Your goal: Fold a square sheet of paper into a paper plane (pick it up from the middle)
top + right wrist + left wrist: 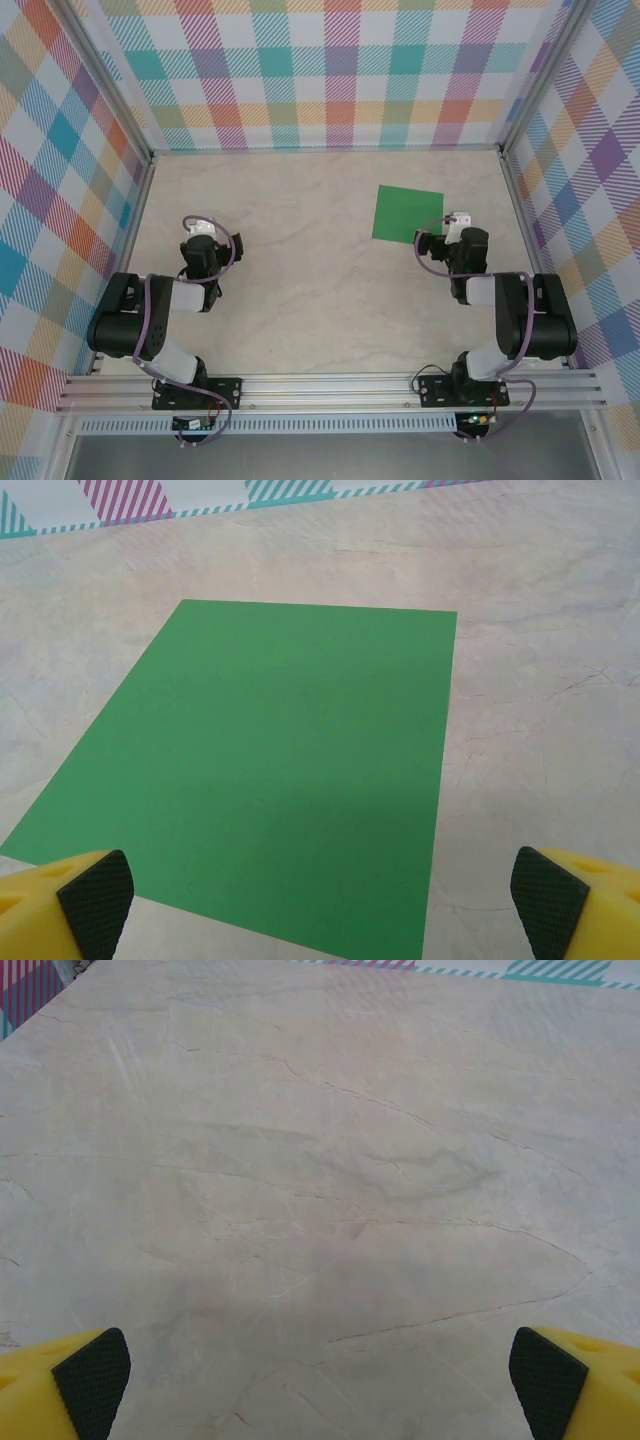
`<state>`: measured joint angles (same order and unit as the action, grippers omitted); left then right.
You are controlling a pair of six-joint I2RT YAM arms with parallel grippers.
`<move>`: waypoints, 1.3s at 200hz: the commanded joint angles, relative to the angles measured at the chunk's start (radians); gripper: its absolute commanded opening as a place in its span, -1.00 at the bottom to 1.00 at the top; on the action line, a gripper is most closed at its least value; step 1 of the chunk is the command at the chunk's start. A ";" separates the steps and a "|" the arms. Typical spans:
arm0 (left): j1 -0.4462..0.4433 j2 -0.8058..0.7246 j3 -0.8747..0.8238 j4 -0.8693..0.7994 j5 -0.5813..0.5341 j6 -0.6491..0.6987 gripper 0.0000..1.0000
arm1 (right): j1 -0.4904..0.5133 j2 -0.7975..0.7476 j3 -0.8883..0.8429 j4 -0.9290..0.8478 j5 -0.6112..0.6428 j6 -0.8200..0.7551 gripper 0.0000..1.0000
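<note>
The square sheet of paper (406,213) lies flat and unfolded on the marble table, right of centre; in the right wrist view the green sheet (270,770) spreads out just ahead of the fingers. My right gripper (320,905) hovers over the sheet's near edge, open, with yellow fingertips (95,890) wide apart and nothing between them. From above, the right gripper (455,230) sits at the sheet's near right corner. My left gripper (320,1385) is open over bare table, far to the left (205,240).
Checkered walls (320,70) enclose the table on three sides, with metal posts at the back corners. An aluminium rail (330,390) carrying both arm bases runs along the near edge. Marble surface (300,260) lies between the arms.
</note>
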<state>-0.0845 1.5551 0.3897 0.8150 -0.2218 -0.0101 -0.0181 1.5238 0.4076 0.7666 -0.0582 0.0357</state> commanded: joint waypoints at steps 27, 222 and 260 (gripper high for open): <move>-0.004 0.007 0.014 0.018 -0.008 0.004 1.00 | -0.001 0.001 0.020 0.013 -0.020 -0.020 0.99; -0.004 -0.101 0.145 -0.325 -0.134 -0.054 1.00 | 0.000 -0.234 0.207 -0.505 0.025 0.062 0.99; -0.004 -0.169 0.328 -0.668 -0.194 -0.145 1.00 | 0.000 -0.248 0.433 -0.886 0.015 0.326 0.99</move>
<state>-0.0845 1.4490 0.6315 0.4019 -0.3546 -0.0723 -0.0181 1.2659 0.7258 0.2058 -0.0353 0.1619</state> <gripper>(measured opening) 0.998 0.996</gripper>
